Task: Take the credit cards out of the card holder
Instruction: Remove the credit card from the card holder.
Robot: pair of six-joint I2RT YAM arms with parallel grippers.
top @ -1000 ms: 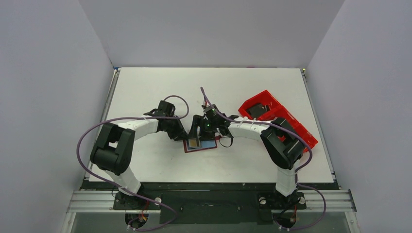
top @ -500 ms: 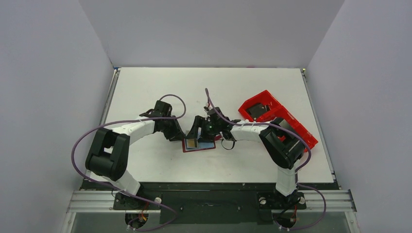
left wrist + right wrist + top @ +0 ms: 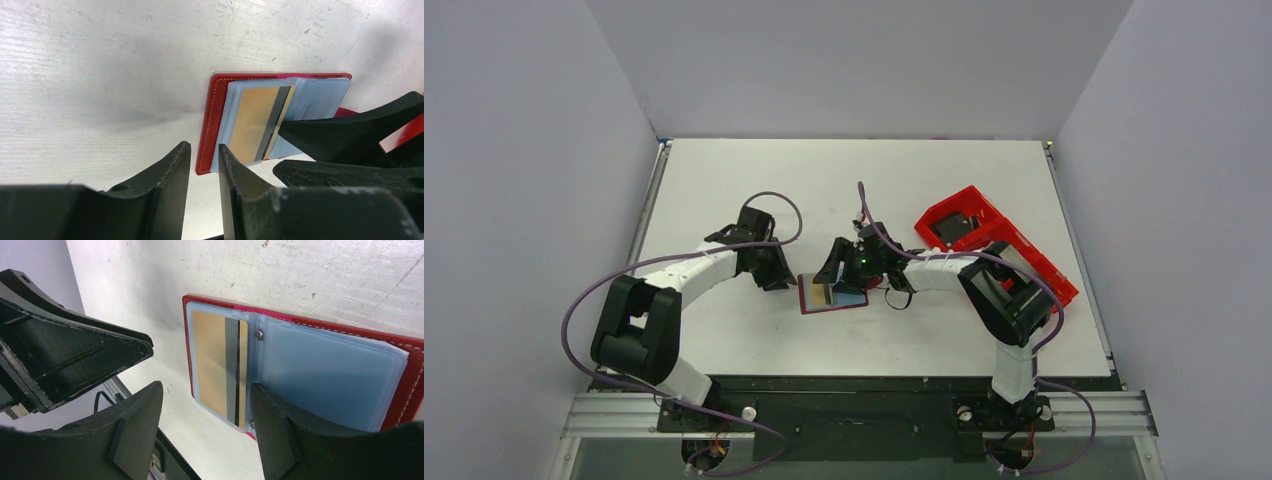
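Dark-red card holder (image 3: 832, 296) spread open and flat on the surface (image 3: 724, 180), between both tools, long axis running from one tool to the other. Inside, gold card (image 3: 255, 122) in the half nearest the left tool (image 3: 204, 149), long axis crosswise to the holder's, dark stripe along it. Left tool just short of the holder's edge, fingers narrowly parted, pinching nothing. Right tool (image 3: 205, 392) spread wide over the gold card, one fingertip (image 3: 300, 134) at its stripe edge. Well to the right of the right tool, red compartment tray (image 3: 994, 245).
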